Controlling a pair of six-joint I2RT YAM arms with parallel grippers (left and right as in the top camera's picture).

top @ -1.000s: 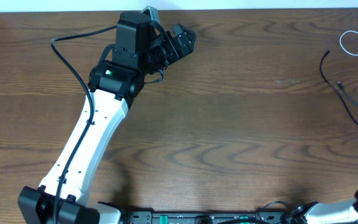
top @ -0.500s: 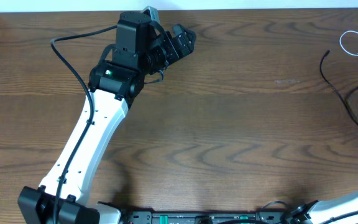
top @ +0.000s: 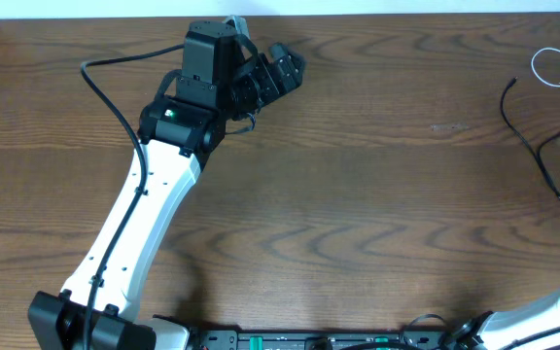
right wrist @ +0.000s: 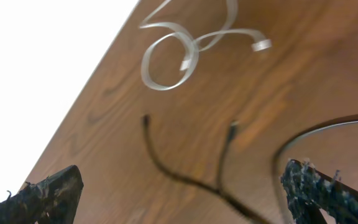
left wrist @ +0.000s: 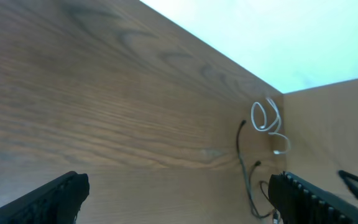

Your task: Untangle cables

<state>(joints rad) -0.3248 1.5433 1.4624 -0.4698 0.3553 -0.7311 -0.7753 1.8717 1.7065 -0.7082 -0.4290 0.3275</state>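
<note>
R gripper (right wrist: 188, 193) hung w/ jaws spread wide & nothing btwn them, well above the table's (top: 377, 194) right edge; the overhead cam caught only part of its arm at the bottom right corner. Ahead of it in the wrist view lay the black cable (right wrist: 160, 163), a loose fork shape w/ two thin ends pointing toward the far edge & a stem running back toward the gripper. Whether it crossed itself at the fork couldn't be told. Past that, near the far right corner, sat the white cable (right wrist: 197, 45), coiled in a small loop w/ its plug end out to the side. The two looked apart, no crossing visible btwn them. L gripper (top: 285, 68) was also released & empty, parked well away at the far left-centre, only looking across at both cables. Judged step: separation prob done or nearly so, w/ the R gripper let go & neither cable in hand. Next move, if any, prob called for a check that black & white didn't touch. If the black fork needed straightening, that meant a low, centred pinch on one thin end & a slow pull away from the white coil, so as not to drag the two together again.
</note>
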